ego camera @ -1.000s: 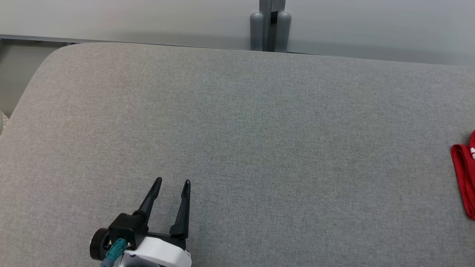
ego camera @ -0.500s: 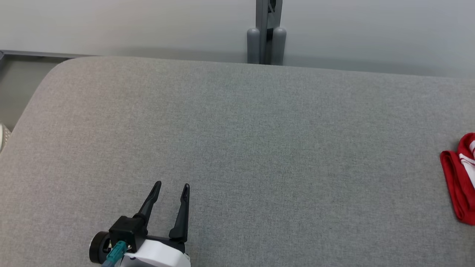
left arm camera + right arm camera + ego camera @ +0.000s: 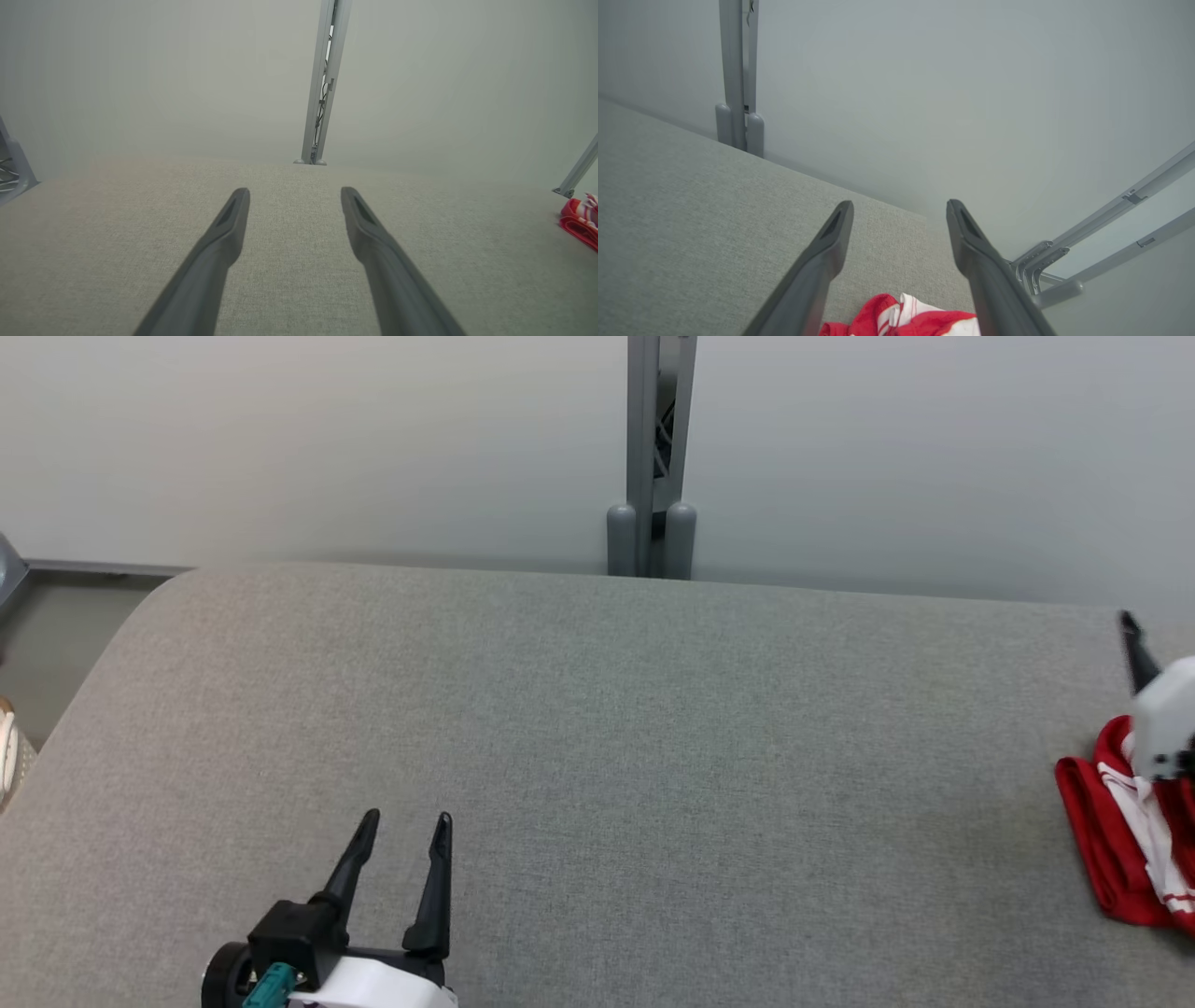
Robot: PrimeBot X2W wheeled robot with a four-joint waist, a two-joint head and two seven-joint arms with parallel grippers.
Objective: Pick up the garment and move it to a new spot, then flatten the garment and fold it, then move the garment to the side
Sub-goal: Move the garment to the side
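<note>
1. Garment point(image 3: 1097, 840) lay folded at the far right edge of the head view, on the grey table point(image 3: 597, 728).
2. Right gripper point(image 3: 899, 207) sat over it, fingers spread, gripping nothing. Left gripper point(image 3: 406, 819), lower left, was spread and empty too.
3. Looked like the approach step: bring the fingers to the cloth, then grip.
4. Long axis ran roughly top-to-bottom of the frame, leaning lower right, with the folded edge facing left.
</note>
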